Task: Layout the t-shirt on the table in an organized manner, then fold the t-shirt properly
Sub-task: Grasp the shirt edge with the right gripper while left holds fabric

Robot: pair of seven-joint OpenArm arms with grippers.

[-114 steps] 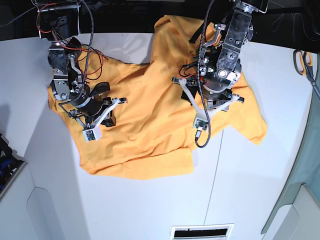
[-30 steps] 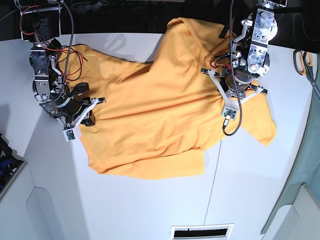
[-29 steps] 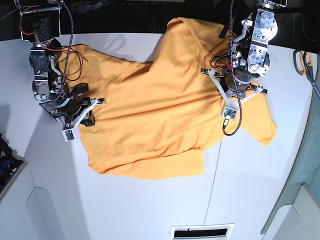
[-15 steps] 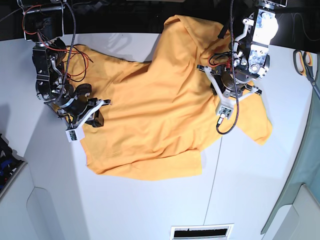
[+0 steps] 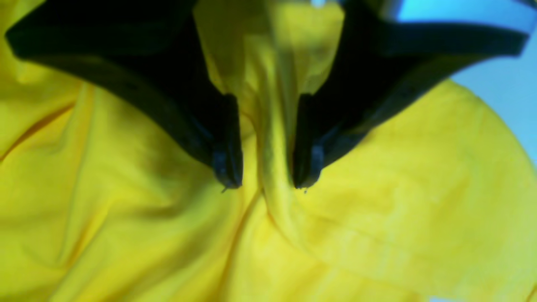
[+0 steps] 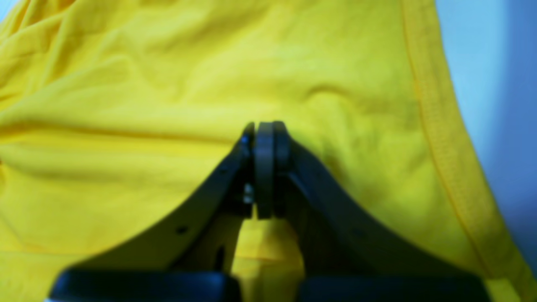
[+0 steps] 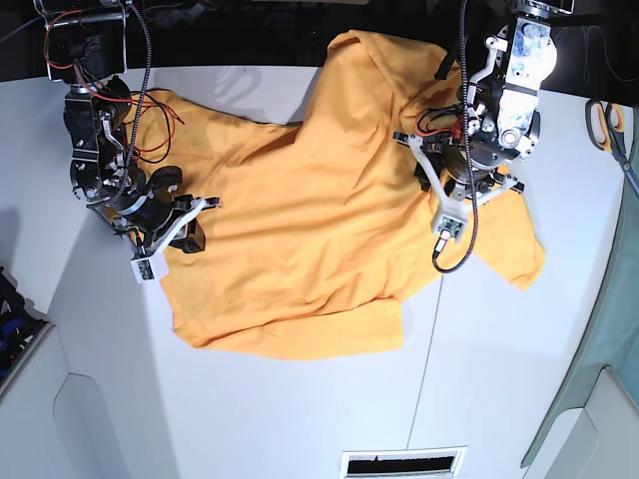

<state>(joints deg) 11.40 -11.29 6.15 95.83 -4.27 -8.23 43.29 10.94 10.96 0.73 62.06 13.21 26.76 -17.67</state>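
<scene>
We see a wide white table (image 7: 300, 419) with a thin dark seam running down its right half. Spread across its upper middle lies an orange-yellow t-shirt (image 7: 300, 230), rumpled, one part bunched up toward the far edge and a sleeve reaching out to the right. A pair of scissors (image 7: 611, 128) with orange handles lies near the right edge, well apart from the shirt.

The right gripper (image 6: 264, 176) has its dark jaws pressed together over rumpled yellow t-shirt (image 6: 168, 105) fabric. The stitched hem (image 6: 444, 138) runs down the right, with pale table (image 6: 495, 84) beyond it.
</scene>
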